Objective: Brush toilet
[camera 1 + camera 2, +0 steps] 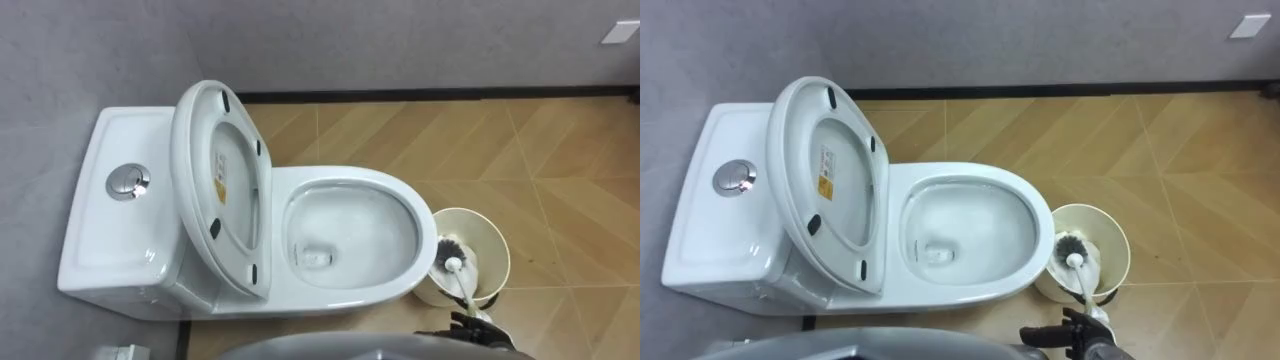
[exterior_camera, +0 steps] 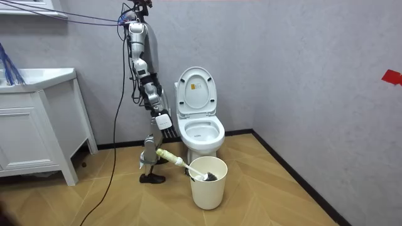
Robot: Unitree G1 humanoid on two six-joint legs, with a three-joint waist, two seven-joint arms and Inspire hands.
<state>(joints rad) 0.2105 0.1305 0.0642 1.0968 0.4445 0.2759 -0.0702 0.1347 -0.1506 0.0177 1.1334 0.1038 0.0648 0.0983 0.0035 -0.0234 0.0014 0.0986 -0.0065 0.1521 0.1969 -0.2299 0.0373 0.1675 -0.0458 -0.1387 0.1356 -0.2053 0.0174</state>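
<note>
I haven't started brushing: the brush (image 1: 452,258) has its dark bristle head down inside the bucket (image 1: 482,232), which stands on the floor (image 1: 560,150) just right of the toilet (image 1: 110,250). My right hand (image 1: 472,326) comes in at the near right edge with its dark fingers not yet round the pale handle, which slants up out of the bucket toward me. My left hand (image 2: 162,120) is hidden in the room view, and I cannot tell how it is set. The seat (image 1: 195,200) is already raised against the tank, so the bowl (image 1: 350,230) lies open. By my reckoning the whole job is still left: grip the handle, lift the head clear of the rim, carry it left into the bowl, scrub, then return it. The toilet is glossy white ceramic, hard and slick, with a rounded oval bowl and a boxy tank carrying a round chrome flush button (image 1: 129,182). The seat looks like smooth plastic with small dark bumpers. The bucket is a cream, round, thin-walled tub, light enough to tip, I'd guess. The floor is wood-look planking laid in angled panels
</note>
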